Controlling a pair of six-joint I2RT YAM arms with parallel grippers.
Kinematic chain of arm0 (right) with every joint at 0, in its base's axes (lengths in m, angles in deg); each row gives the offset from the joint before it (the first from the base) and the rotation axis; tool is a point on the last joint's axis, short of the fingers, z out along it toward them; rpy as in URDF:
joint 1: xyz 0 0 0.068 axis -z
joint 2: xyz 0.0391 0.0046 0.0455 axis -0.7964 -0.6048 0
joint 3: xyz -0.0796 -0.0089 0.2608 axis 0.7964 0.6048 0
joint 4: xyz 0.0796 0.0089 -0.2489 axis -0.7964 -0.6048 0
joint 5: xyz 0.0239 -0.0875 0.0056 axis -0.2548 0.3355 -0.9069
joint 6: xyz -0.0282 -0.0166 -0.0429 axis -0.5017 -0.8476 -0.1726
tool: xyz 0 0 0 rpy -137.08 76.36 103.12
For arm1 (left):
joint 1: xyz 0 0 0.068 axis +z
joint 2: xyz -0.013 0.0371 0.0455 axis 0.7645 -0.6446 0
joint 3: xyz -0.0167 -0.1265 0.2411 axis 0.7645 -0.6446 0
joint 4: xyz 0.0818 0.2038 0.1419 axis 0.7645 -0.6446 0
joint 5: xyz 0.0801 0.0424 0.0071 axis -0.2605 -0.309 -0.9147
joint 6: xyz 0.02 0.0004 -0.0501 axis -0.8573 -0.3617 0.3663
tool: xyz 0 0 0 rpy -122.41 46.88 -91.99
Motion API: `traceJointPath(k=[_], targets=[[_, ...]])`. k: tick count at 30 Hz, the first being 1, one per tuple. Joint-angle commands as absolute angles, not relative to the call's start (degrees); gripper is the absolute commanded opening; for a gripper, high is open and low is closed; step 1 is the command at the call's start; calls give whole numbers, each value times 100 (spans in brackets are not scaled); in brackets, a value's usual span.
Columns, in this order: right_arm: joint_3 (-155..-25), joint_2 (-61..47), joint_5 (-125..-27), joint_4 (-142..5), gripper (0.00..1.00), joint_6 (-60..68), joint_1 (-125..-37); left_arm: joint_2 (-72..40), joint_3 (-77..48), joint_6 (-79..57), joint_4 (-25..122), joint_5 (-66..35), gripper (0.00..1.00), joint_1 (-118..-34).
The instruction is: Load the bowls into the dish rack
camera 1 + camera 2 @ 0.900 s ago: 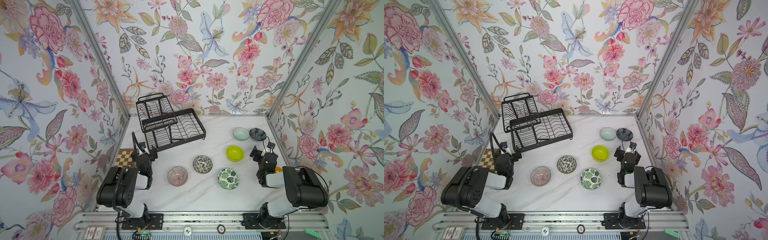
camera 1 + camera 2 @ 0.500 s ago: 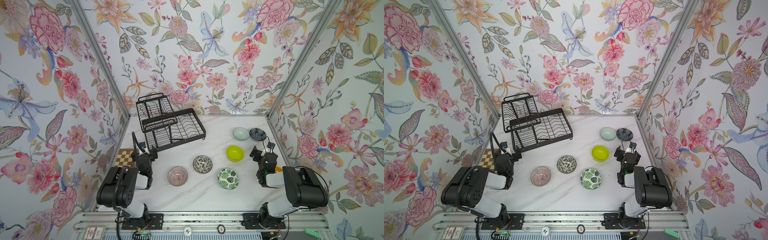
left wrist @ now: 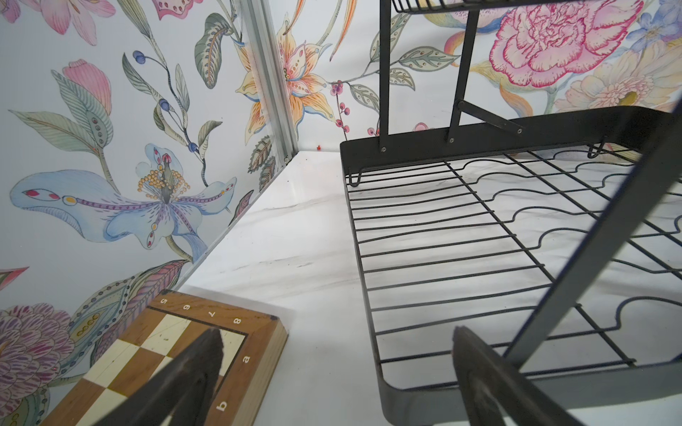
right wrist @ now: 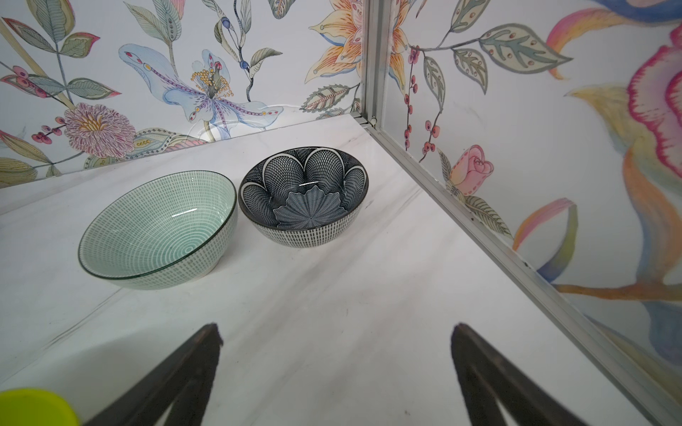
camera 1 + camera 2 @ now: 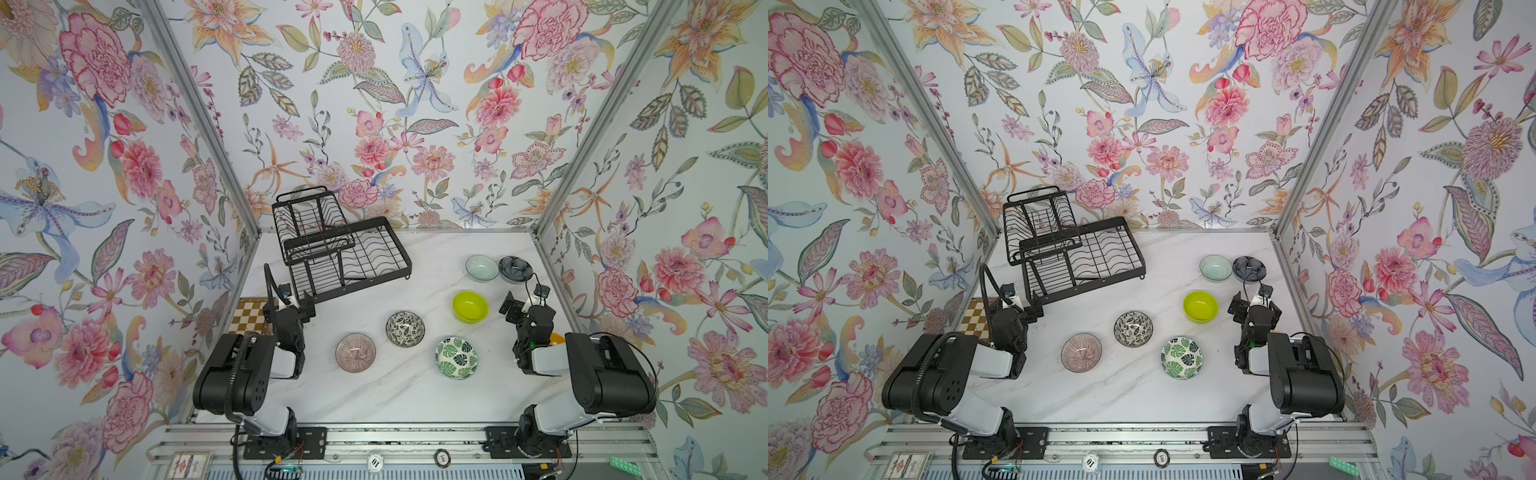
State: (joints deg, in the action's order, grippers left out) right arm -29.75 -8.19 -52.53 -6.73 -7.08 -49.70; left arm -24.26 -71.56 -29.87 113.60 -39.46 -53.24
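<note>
Black wire dish rack (image 5: 345, 257) empty. Upright on the worktop (image 5: 374, 399), in front or to the right of the rack: pink ribbed bowl (image 5: 355, 353), black-and-white bowl (image 5: 405, 328), leaf-print bowl (image 5: 456, 358), lime bowl (image 5: 470, 306). Celadon bowl (image 5: 481, 268) and dark blue bowl (image 5: 515, 269) sit just beside each other, so lifting one may knock the other. Orange sliver (image 5: 557, 337) behind right arm, probably a seventh. Left claw (image 3: 336, 332) apart, empty, at the rack's corner, may snag wire. Right claw (image 4: 336, 326) apart, empty. Glazed rims may slip.
</note>
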Motion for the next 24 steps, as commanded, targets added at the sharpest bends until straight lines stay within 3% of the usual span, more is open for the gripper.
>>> traceJointPath(k=[1, 7, 13, 16, 19, 22, 24], targets=[[-3049, -742, -5218, -689, 98, -699, -4997, -2464, -7084, -2938, 11467, -3928, 99, -5267], [-3021, -701, -4865, -622, 99, -713, -5095, -2448, -7178, -2821, 11758, -4274, 99, -5259], [-3089, 393, -3952, -1549, 99, -861, -5442, -2480, -8250, -3140, 13597, -4353, 99, -5532], [-3284, 1081, -3775, -2416, 99, -678, -5494, -1657, -8296, -3234, 13446, -6184, 99, -5959], [-3695, 1579, -4257, -3489, 99, -155, -5474, -491, -8301, -2923, 12342, -7152, 99, -6080], [-4083, 1840, -4834, -4143, 99, 715, -5419, 985, -7791, -1976, 9631, -7263, 99, -6265], [-4352, 1901, -5638, -4442, 99, 580, -5327, 1894, -7277, -704, 7446, -7173, 99, -6261]])
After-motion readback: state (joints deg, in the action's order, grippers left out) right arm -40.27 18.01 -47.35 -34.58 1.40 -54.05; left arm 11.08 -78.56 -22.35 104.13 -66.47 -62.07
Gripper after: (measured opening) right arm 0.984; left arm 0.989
